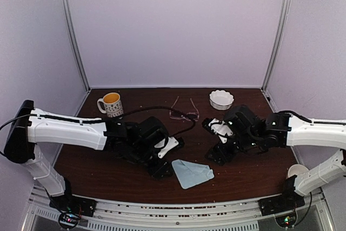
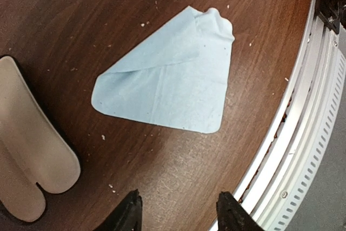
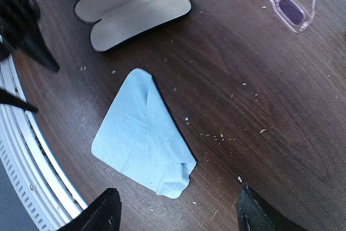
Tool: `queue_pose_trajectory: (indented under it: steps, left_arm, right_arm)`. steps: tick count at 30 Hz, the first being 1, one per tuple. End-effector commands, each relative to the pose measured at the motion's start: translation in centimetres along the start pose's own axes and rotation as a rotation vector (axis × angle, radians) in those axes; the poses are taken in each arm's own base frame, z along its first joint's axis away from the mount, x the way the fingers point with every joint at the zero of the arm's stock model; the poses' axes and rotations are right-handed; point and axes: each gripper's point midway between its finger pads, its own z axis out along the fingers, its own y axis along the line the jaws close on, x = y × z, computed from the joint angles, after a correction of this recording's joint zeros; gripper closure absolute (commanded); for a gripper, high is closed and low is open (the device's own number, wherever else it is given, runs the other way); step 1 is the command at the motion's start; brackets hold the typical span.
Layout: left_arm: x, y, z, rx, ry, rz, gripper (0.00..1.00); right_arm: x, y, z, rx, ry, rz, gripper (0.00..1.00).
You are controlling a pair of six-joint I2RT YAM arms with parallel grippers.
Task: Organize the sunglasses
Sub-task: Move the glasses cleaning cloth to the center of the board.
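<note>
The pink-framed sunglasses (image 1: 184,112) lie unfolded, arms open, at the back middle of the table. They also show in the right wrist view (image 3: 281,1), top right. The dark pair is not in view. My left gripper (image 1: 159,167) is open and empty, low over the table just left of a folded light blue cloth (image 1: 192,173); in its wrist view the gripper (image 2: 181,212) has the cloth (image 2: 167,79) ahead of it. My right gripper (image 1: 217,157) is open and empty to the right of the cloth; in its own view the cloth lies ahead of the gripper (image 3: 178,209), to the left.
An open black case with a beige lining (image 3: 132,9) lies near the left gripper and shows at the left edge of the left wrist view (image 2: 27,144). A mug (image 1: 111,104) stands back left and a white bowl (image 1: 221,99) back right. The table's metal front rail (image 2: 303,133) is close.
</note>
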Motion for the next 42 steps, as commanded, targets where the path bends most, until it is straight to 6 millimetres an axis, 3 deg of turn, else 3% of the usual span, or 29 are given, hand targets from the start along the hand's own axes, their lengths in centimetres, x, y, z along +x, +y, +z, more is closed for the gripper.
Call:
queue_pose_trajectory:
  steps: [1, 5, 9, 17, 19, 23, 28, 42]
  left_arm:
    - [-0.3, 1.0, -1.1, -0.056, -0.072, -0.004, 0.5]
    - [0.8, 1.8, -1.5, -0.091, -0.078, -0.015, 0.51]
    - [1.9, 2.9, -2.1, -0.131, -0.095, -0.035, 0.51]
    - [3.3, 4.6, -2.8, -0.155, -0.12, -0.088, 0.55]
    - [3.5, 4.7, -3.0, -0.151, -0.133, -0.095, 0.55]
    - [3.5, 4.8, -3.4, -0.144, -0.151, -0.104, 0.56]
    - [3.9, 5.1, -3.7, -0.148, -0.155, -0.115, 0.57]
    - [5.3, 5.1, -3.0, -0.123, -0.148, -0.156, 0.58]
  right_arm:
    - [1.4, 2.2, 0.1, -0.09, 0.101, -0.257, 0.28]
    - [2.1, 3.2, 0.1, -0.13, 0.122, -0.465, 0.28]
    - [2.4, 3.0, 0.5, -0.124, 0.149, -0.587, 0.31]
    - [3.4, 3.8, 3.9, -0.141, 0.275, -0.59, 0.69]
    - [4.1, 4.6, 5.0, -0.154, 0.305, -0.608, 0.73]
    - [5.3, 5.6, 7.2, -0.155, 0.347, -0.656, 0.76]
    - [5.5, 4.9, 9.2, -0.093, 0.358, -0.678, 0.74]
    - [5.8, 3.9, 11.4, -0.03, 0.363, -0.695, 0.75]
